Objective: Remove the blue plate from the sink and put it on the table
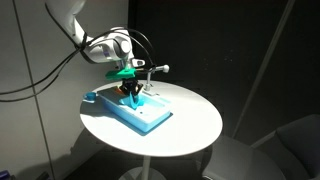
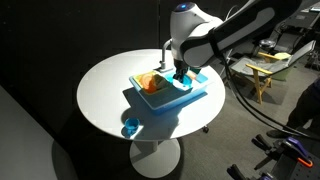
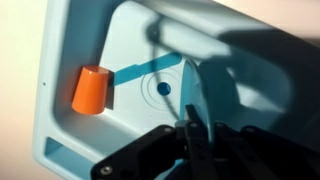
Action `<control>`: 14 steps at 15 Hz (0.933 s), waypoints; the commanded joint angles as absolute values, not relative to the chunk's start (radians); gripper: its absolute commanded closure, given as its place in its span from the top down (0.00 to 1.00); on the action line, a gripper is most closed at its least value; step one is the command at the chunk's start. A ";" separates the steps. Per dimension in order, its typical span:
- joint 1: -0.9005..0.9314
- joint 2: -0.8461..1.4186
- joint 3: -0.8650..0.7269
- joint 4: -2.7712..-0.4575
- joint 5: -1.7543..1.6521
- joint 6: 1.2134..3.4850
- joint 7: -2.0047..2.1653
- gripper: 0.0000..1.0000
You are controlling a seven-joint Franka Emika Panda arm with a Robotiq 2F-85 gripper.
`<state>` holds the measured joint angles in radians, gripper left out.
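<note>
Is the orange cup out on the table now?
No, the orange cup lies inside the sink, close to the basin's wall, as the wrist view shows.

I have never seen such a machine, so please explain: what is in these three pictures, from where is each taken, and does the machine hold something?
It is one robot arm with a two-finger hand. Two pictures come from cameras standing outside, looking at a round white table from different places; the third camera sits on the wrist, just above the hand. On the table stands a light-blue toy sink. In its basin are an orange item and a blue plate. The hand is shut and seems to pinch the plate's rim. A small blue thing, too small to name, lies near the table's edge.
</note>
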<state>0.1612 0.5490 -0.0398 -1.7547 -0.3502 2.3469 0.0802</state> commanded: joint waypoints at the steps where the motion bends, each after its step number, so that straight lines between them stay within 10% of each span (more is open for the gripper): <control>1: 0.165 0.486 -0.026 -1.817 -0.319 2.327 0.114 0.01; 14: 0.154 0.351 0.022 -1.940 -0.251 2.335 0.130 0.01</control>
